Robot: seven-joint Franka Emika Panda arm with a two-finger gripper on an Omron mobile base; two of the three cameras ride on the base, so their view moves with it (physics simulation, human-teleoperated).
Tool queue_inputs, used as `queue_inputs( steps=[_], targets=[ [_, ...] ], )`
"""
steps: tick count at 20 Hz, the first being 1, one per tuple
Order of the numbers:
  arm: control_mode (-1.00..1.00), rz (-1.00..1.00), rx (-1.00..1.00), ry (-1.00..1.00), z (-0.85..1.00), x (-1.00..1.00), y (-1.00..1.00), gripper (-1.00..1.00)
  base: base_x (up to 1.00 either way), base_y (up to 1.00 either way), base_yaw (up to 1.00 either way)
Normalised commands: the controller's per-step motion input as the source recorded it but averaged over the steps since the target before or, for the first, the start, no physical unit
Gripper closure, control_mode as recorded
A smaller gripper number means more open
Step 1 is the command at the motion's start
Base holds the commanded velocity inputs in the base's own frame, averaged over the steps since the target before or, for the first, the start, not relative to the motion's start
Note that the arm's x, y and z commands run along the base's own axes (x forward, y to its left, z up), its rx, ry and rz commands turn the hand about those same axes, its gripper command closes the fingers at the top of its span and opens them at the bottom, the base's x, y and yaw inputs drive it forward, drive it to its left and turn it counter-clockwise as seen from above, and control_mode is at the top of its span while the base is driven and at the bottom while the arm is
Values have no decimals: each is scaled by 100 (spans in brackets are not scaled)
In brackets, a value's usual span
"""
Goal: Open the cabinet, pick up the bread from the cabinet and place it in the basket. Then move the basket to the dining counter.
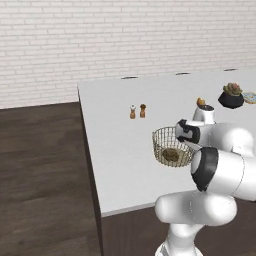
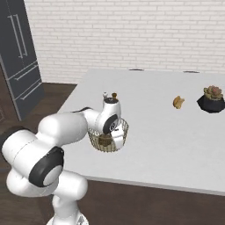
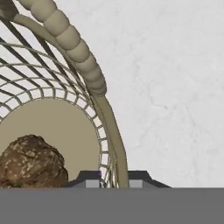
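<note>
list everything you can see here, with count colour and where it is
basket: 1, tan wire mesh, on the dining counter near its front edge
bread: 1, mottled brown, inside the basket
dining counter: 1, white-grey top
shakers: 2, brown, one white-capped, side by side beyond the basket
potted plant: 1, black pot, far right of the counter
small lump: 1, orange-brown, left of the plant
plate: 1, pale blue, at the frame edge by the plant
fridge: 1, dark grey, against the brick wall
gripper: 1, dark fingers shut on the basket rim
</note>
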Motion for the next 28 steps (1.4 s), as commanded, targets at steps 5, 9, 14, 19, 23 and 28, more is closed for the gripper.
queue_inputs(
  steps=[5,9,14,19,23,28],
  targets=[
    [-100,0,-1,0,17,0,2,-100,0,0,0],
    [-100,0,0,0,97,-6,0,-100,0,0,0],
    [-100,5,-1,-6,100,-38,14,-100,0,0,0],
    [-100,12,-15,-18,100,-73,48,-100,0,0,0],
    [-100,11,-21,-26,100,-96,53,-100,0,0,0],
    [-100,10,-18,-27,91,-100,77,-100,0,0,0]
  ],
)
